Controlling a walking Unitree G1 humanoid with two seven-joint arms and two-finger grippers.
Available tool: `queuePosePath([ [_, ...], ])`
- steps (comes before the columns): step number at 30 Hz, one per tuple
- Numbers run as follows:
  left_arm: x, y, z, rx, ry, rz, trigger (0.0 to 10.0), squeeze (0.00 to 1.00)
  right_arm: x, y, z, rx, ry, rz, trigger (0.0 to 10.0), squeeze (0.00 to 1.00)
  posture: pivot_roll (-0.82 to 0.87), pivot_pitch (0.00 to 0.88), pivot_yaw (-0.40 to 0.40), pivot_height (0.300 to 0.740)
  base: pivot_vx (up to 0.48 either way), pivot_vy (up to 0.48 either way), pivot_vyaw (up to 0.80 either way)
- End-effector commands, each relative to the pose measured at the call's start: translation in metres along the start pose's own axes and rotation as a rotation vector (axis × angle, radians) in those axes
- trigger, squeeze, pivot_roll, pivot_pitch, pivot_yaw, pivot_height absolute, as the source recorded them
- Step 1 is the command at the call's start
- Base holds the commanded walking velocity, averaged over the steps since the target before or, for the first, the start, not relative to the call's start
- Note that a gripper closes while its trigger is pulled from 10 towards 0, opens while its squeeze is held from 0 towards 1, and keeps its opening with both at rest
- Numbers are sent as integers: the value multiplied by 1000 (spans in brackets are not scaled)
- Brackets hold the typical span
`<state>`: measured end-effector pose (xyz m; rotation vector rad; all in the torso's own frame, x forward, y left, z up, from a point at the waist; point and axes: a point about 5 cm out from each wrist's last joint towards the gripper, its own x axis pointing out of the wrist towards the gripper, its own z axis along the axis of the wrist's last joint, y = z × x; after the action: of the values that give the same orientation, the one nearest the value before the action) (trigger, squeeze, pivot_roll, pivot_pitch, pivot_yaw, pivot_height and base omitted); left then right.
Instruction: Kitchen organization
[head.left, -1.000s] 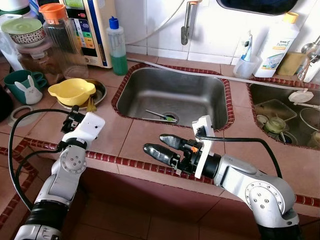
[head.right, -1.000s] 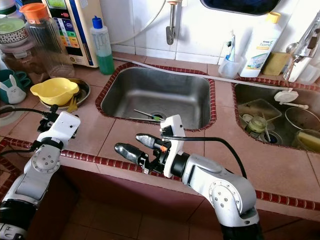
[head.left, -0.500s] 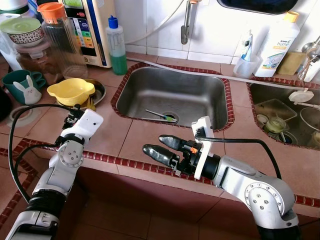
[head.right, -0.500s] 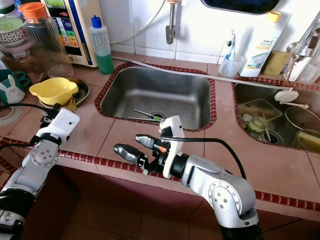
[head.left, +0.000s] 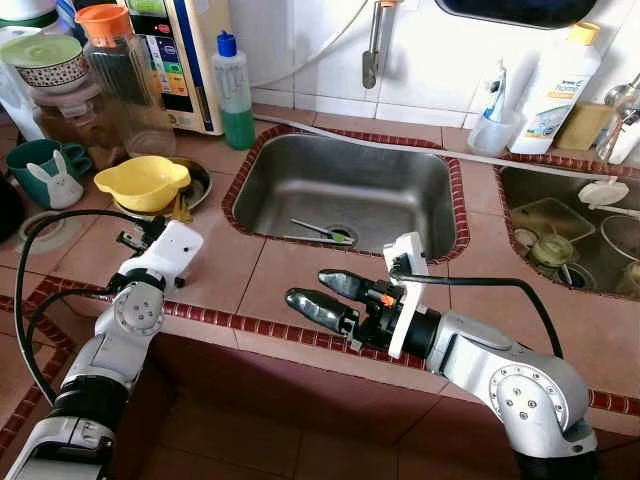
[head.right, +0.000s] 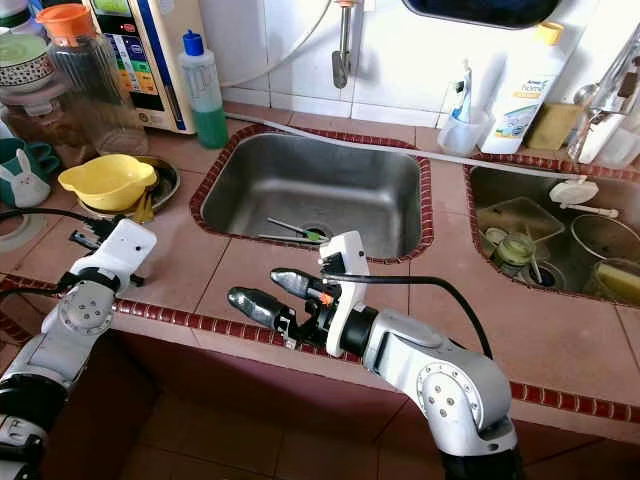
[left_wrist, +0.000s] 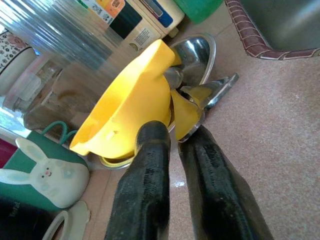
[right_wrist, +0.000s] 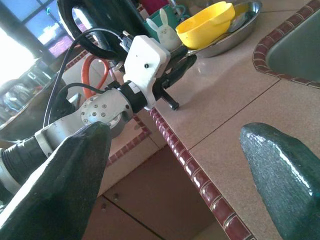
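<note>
A yellow bowl (head.left: 143, 183) sits in a shallow metal dish (head.left: 201, 176) on the tiled counter, left of the sink. A yellow and metal utensil (left_wrist: 200, 97) leans at the dish's edge. My left gripper (left_wrist: 175, 134) is low over the counter just in front of the bowl, pointing at it. Its fingers (left_wrist: 145, 170) are slightly apart with nothing between them. My right gripper (head.left: 308, 287) hovers open and empty over the counter's front edge, before the sink (head.left: 250, 160). A green-handled utensil (head.left: 320, 230) lies by the sink drain.
A green bunny mug (head.left: 42, 172), stacked bowls (head.left: 50, 62), a plastic jug (head.left: 120, 75) and a green soap bottle (head.left: 235, 95) crowd the back left. A second basin (head.left: 510, 185) at the right holds dishes. A detergent bottle (head.left: 560, 85) stands behind it.
My left arm has shifted slightly left and its gripper has turned a little in front of the yellow bowl. The right arm has held still.
</note>
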<state>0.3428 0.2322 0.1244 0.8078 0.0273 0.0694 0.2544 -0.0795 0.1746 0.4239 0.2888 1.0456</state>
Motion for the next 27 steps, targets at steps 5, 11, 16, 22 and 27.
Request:
queuePosePath([
  [5,2,3,5,9,-25,0,0,0,0,3,3,-21,-10,4,10000,0,2,92,21,740,0,0,0],
  [11,-3,1,7,7,-33,7,0,0,1,3,2,-19,-14,3,10000,0,4,94,24,740,0,0,0],
  [16,-7,1,12,10,-50,38,0,0,1,3,3,-20,-12,10,10000,0,8,95,22,740,0,0,0],
  [22,-9,3,17,16,-69,50,0,0,0,3,3,-36,3,24,10000,0,8,94,25,740,0,0,0],
  [27,-10,6,21,29,-81,51,0,0,-7,0,2,-77,55,41,10000,0,5,93,30,740,0,0,0],
])
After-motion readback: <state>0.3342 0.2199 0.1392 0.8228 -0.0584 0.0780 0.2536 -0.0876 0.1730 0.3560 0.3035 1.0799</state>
